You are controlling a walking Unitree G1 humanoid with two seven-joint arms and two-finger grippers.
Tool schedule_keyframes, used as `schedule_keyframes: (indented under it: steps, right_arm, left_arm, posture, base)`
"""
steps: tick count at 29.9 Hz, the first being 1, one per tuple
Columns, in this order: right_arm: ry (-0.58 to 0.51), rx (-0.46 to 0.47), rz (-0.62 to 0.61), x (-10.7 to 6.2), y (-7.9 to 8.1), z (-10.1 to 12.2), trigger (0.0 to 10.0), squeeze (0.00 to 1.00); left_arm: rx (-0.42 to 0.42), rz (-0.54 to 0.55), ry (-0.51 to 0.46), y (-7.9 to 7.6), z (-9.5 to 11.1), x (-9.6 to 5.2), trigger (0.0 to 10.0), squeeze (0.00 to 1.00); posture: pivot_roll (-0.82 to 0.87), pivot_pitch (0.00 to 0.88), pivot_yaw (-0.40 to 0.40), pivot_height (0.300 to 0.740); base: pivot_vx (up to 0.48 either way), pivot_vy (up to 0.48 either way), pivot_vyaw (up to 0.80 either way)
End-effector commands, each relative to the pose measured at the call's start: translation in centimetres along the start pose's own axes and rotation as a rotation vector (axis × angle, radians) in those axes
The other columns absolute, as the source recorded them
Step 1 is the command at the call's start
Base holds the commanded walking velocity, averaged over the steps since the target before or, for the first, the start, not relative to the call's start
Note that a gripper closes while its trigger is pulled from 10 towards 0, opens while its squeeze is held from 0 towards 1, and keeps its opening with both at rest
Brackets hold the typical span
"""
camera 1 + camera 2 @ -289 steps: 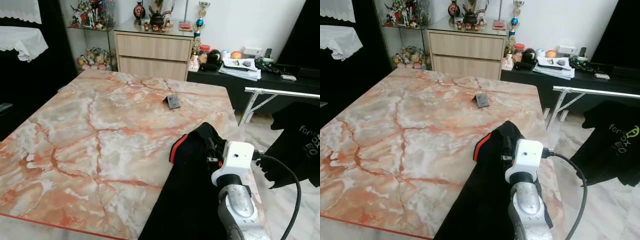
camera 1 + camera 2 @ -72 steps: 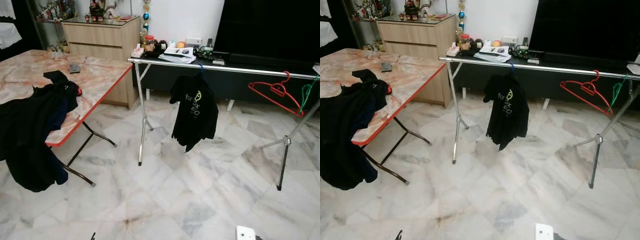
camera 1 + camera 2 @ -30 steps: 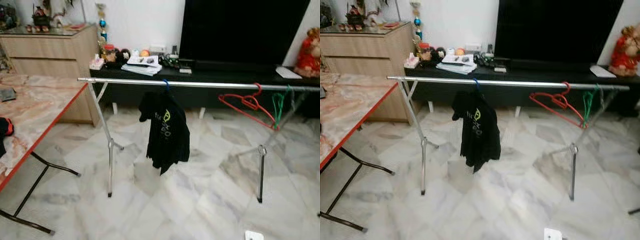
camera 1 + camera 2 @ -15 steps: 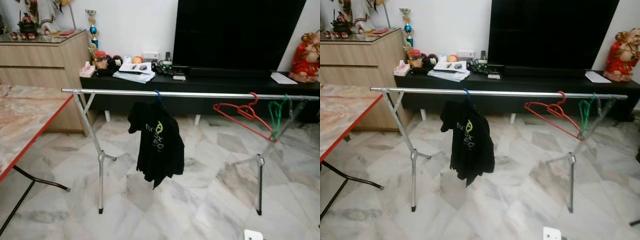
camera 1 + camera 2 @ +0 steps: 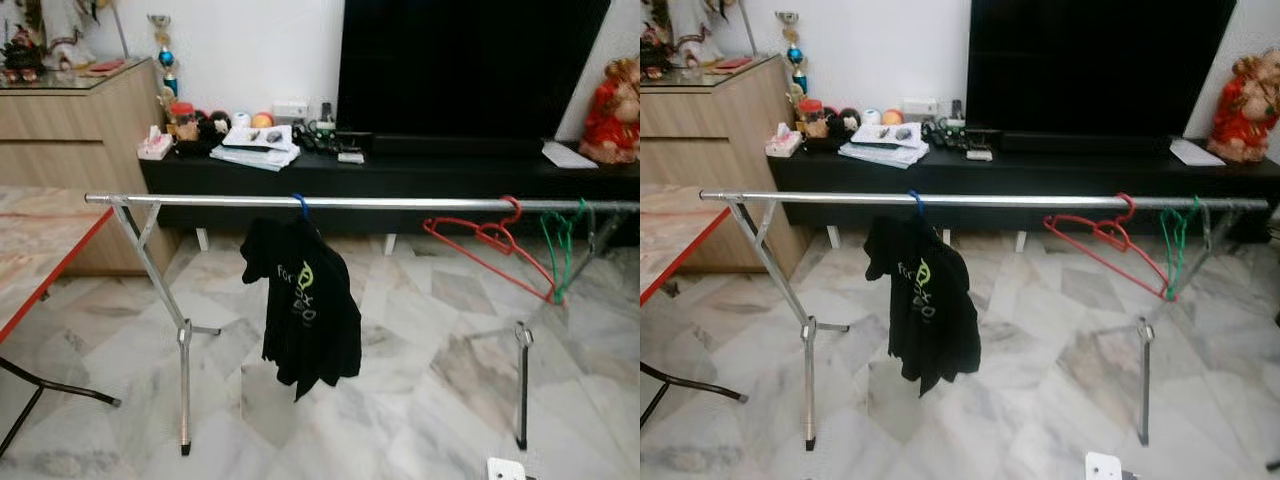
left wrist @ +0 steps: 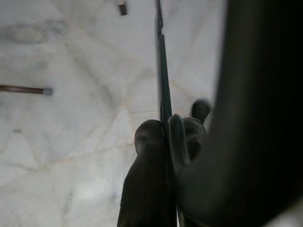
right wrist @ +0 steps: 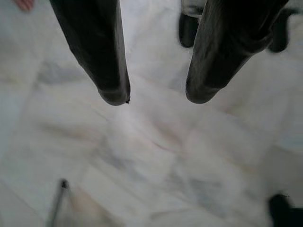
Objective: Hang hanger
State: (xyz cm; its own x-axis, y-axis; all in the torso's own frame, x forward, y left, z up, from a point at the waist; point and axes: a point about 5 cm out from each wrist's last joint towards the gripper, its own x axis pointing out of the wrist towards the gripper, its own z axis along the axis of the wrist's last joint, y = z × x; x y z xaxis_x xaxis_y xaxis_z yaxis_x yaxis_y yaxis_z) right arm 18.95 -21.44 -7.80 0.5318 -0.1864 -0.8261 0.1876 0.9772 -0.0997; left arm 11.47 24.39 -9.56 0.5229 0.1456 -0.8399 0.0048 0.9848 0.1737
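Hanger (image 6: 164,90) pinched in left gripper (image 6: 166,130)

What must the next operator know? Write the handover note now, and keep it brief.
Left gripper: shut on a thin dark rod, probably the hanger's wire.
Right gripper: open, empty, over the marble floor.
Rail: straight ahead, carrying a black shirt, a red hanger and a green hanger.
Done: the robot faces the rail.
Left: lift the held piece to the bare stretch between the shirt and the red hanger, hook it on, then release.
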Motion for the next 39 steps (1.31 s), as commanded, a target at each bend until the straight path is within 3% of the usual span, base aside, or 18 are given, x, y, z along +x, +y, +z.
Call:
schedule_keyframes:
  steps: [1, 5, 12, 16, 23, 32, 39]
  right_arm:
    - [-0.008, -0.016, 0.005, 0.0, 0.1, 0.4, 10.0, 0.0]
    - [-0.007, -0.017, 0.006, 0.0, 0.1, 0.4, 10.0, 0.0]
    - [-0.006, -0.027, 0.011, 0.0, 0.1, 0.4, 10.0, 0.0]
    - [-0.006, -0.029, 0.013, 0.0, 0.2, 0.4, 10.0, 0.0]
    - [-0.006, -0.032, 0.012, 0.0, 0.1, 0.4, 10.0, 0.0]
    - [-0.011, -0.062, 0.018, 0.1, 0.2, 0.7, 10.0, 0.0]
    - [-0.009, -0.055, 0.019, 0.1, 0.2, 0.7, 10.0, 0.0]
  left_arm:
    - [0.005, -0.004, 0.018, 0.0, -0.3, -0.1, 10.0, 0.0]
    - [0.008, -0.001, 0.021, 0.3, -0.6, -0.2, 10.0, 0.0]
    - [0.01, 0.021, 0.044, 2.2, -2.1, -1.0, 10.0, 0.0]
    - [0.007, 0.021, 0.054, 2.4, -2.0, -0.9, 10.0, 0.0]
    - [0.024, 0.003, 0.048, 0.8, -1.0, -0.3, 10.0, 0.0]
    - [0.026, -0.011, 0.045, -0.8, -0.6, 0.0, 10.0, 0.0]
    - [0.032, -0.012, 0.046, -1.2, -0.6, 0.0, 10.0, 0.0]
  posture:
    - [0.11, 0.0, -0.042, 0.74]
    - [0.11, 0.0, -0.04, 0.74]
    - [0.12, 0.0, -0.039, 0.74]
    - [0.12, 0.0, -0.038, 0.74]
    - [0.11, 0.0, -0.034, 0.74]
    - [0.1, 0.0, -0.031, 0.74]
    - [0.1, 0.0, -0.031, 0.74]
  base:
    - [0.326, 0.0, 0.0]
    - [0.327, 0.0, 0.0]
    - [0.327, 0.0, 0.0]
    - [0.143, 0.0, 0.0]
    - [0.0, 0.0, 0.0]
    - [0.0, -0.417, 0.06]
    - [0.0, -0.449, 0.23]
